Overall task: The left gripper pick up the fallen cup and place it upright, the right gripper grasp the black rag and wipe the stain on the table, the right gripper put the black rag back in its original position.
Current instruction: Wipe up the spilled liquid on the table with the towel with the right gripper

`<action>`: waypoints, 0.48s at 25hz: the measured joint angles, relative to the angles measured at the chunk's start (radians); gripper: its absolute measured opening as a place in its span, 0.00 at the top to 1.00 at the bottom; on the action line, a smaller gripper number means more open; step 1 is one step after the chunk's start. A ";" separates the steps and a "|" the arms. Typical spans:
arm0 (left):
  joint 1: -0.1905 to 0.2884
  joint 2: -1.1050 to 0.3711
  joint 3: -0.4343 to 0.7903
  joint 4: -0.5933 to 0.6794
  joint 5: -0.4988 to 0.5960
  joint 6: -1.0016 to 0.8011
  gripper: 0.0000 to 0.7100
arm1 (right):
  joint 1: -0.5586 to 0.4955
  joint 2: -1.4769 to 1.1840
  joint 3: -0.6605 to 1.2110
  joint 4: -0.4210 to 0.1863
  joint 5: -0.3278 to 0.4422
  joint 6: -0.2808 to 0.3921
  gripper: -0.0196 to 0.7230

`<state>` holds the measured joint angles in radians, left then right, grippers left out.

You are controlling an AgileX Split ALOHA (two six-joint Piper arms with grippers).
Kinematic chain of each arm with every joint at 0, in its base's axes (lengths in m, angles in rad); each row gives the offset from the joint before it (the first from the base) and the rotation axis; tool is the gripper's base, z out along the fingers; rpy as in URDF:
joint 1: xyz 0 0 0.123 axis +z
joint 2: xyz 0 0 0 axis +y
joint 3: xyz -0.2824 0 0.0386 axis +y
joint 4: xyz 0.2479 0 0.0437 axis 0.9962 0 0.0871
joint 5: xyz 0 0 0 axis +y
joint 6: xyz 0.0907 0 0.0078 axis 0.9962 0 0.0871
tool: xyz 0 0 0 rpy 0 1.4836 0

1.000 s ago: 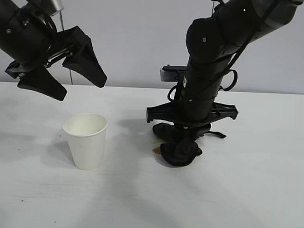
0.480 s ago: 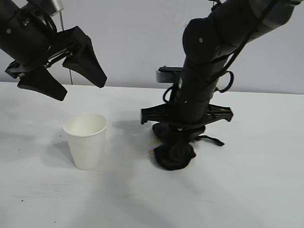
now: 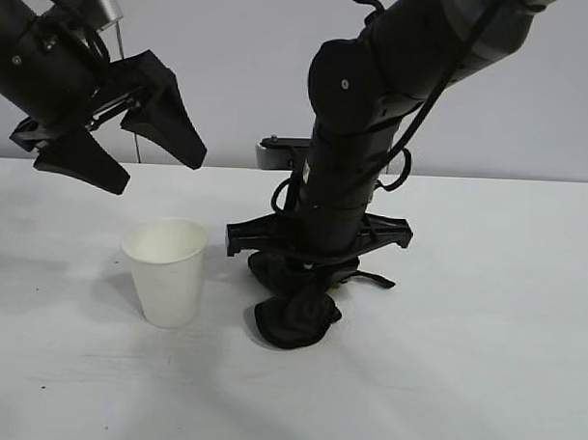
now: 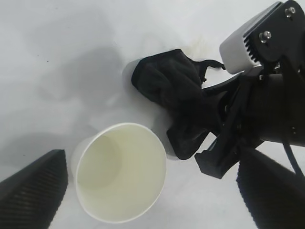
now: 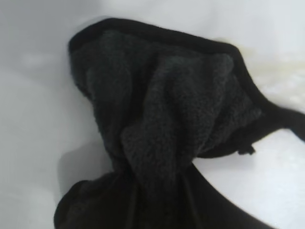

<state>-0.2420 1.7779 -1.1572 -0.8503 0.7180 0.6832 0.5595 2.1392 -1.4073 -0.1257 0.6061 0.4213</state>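
Observation:
The white cup (image 3: pixel 167 269) stands upright on the table (image 3: pixel 462 380), its mouth seen from above in the left wrist view (image 4: pixel 119 179). My left gripper (image 3: pixel 155 174) hangs open above it, holding nothing. My right gripper (image 3: pixel 306 278) points straight down, shut on the black rag (image 3: pixel 295 319), and presses it onto the table just right of the cup. The bunched rag (image 5: pixel 167 109) fills the right wrist view. A bit of brown stain shows behind the rag. A faint yellowish smear (image 5: pixel 281 64) marks the table beside the rag (image 4: pixel 167 86).
The right arm's wrist bar (image 3: pixel 318 235) spreads wide just above the rag, close to the cup's right side. A thin rag strip (image 3: pixel 374 279) trails to the right. White tabletop stretches to the right and front.
The right arm has dragged the rag leftward across the table toward the cup. The brown spot beside the rag a second ago is now mostly hidden. The left arm has stayed still.

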 joint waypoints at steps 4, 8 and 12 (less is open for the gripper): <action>0.000 0.000 0.000 0.000 0.000 0.000 0.02 | -0.082 -0.005 0.019 -0.004 -0.002 -0.001 0.81; 0.000 0.000 0.000 0.000 0.000 0.000 0.02 | -0.141 -0.007 0.021 -0.014 0.000 -0.010 0.81; 0.000 0.000 0.000 0.000 0.000 0.000 0.02 | -0.125 -0.008 0.021 -0.003 0.000 -0.040 0.81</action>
<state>-0.2420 1.7779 -1.1572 -0.8503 0.7184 0.6832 0.4343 2.1310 -1.3868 -0.1287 0.6061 0.3814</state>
